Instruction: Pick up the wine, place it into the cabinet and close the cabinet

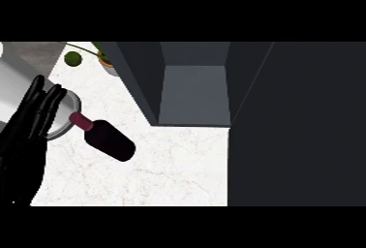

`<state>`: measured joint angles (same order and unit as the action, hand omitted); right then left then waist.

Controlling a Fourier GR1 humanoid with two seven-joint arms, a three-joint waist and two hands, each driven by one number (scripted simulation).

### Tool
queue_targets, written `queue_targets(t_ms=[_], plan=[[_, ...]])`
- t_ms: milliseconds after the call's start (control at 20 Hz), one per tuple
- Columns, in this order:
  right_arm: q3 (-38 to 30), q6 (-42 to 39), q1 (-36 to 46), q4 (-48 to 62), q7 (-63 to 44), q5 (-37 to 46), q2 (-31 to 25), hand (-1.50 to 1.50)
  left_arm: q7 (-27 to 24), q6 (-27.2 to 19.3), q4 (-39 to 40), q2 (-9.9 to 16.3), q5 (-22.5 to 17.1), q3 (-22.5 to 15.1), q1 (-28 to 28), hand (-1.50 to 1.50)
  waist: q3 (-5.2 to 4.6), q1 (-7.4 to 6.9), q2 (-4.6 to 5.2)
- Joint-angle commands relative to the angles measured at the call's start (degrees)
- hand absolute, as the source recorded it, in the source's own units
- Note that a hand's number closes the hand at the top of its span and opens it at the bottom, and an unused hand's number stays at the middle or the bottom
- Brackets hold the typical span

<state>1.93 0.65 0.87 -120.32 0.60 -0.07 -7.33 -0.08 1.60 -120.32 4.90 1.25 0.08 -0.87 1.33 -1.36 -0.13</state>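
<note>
Left hand (32,121) at the view's left edge, fingers straight and up, holding nothing. Wine bottle (107,138) stands upright on the white tabletop (164,169) just right of that hand, not touching. Open cabinet (193,87) farther right, beyond the bottle.

counter (164,169): white marble | on it: wine bottle (107,138), potted plant (106,60)

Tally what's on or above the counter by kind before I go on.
Wine bottle: 1, standing upright
Cabinet: 1, open
Potted plant: 1
Grey round object by the bottle neck: 1
Left hand: 1, fingers straight
Total: 5
</note>
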Motion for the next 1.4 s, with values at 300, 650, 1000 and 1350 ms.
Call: queue_targets(t_ms=[300, 650, 1000, 1350], plan=[[5.57, -5.68, -4.70, -3.13, -2.93, -4.22, -0.44, -1.50, 0.53, 22.79, 11.51, 5.24, -32.83, 2.12, 2.01, -1.50, -1.80, 2.91, 0.70], [7.09, -6.01, -7.94, -16.87, -14.41, -7.50, -2.75, -1.50, 11.17, 31.09, 18.01, 18.87, -59.57, 12.53, -1.14, -1.50, -1.39, 2.02, -0.02], [5.76, -0.47, -0.84, -27.00, -30.70, -8.61, -3.26, -1.50, 20.92, 28.55, 14.90, 29.24, -76.60, 17.69, 0.05, -1.50, -1.36, 1.08, -0.03], [6.40, 4.95, 12.36, -25.66, -40.53, -6.51, -2.13, -1.50, 26.90, 22.99, 14.33, 35.03, -84.44, 20.71, -3.24, -1.50, -1.37, 1.10, -0.02]])
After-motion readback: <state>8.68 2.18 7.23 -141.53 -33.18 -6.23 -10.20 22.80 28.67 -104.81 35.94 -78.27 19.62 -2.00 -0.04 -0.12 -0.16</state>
